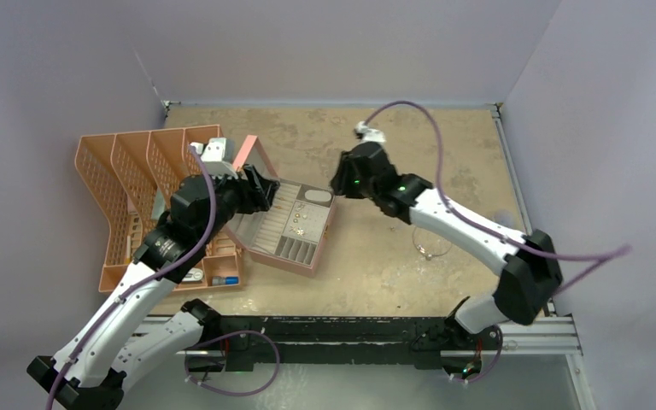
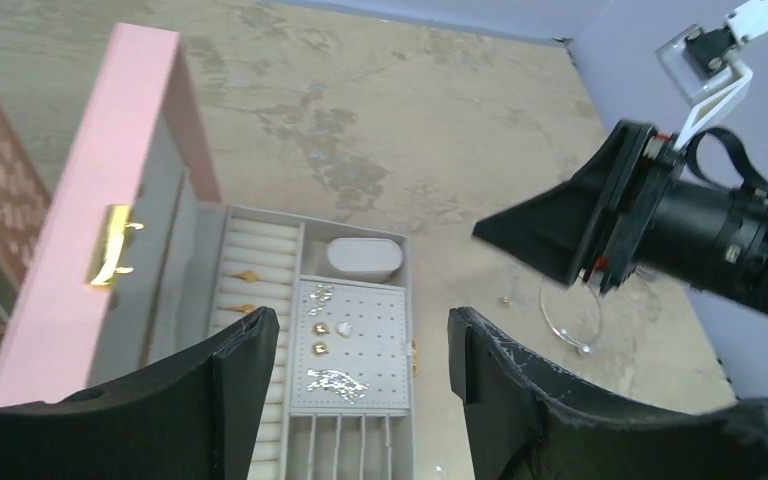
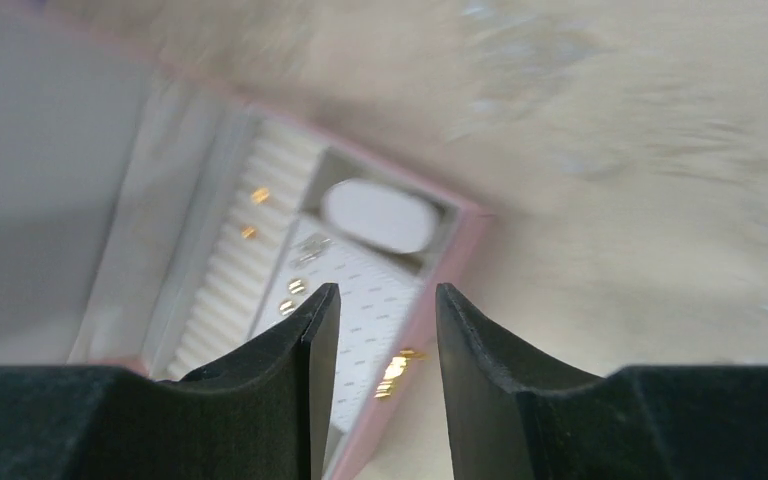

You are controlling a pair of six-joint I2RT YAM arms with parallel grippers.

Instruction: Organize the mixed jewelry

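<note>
The pink jewelry box (image 1: 323, 248) lies open mid-table, with its lid (image 2: 110, 200) raised on the left. Gold studs (image 2: 320, 338) sit on its grey perforated pad and gold pieces (image 2: 248, 276) in the ring rolls; they also show, blurred, in the right wrist view (image 3: 292, 297). One tiny gold stud (image 2: 506, 300) lies on the table beside a thin silvery hoop (image 2: 550, 315), which also shows in the top view (image 1: 431, 245). My left gripper (image 1: 266, 190) (image 2: 360, 325) is open and empty above the box. My right gripper (image 1: 339, 181) (image 3: 385, 295) is open and empty above the box's right edge.
An orange slotted file organizer (image 1: 128, 184) stands left of the box. A blue-capped tube (image 1: 226, 280) and white clips lie at its front. Grey walls close in the back and both sides. The right arm (image 2: 700, 230) reaches across above the hoop.
</note>
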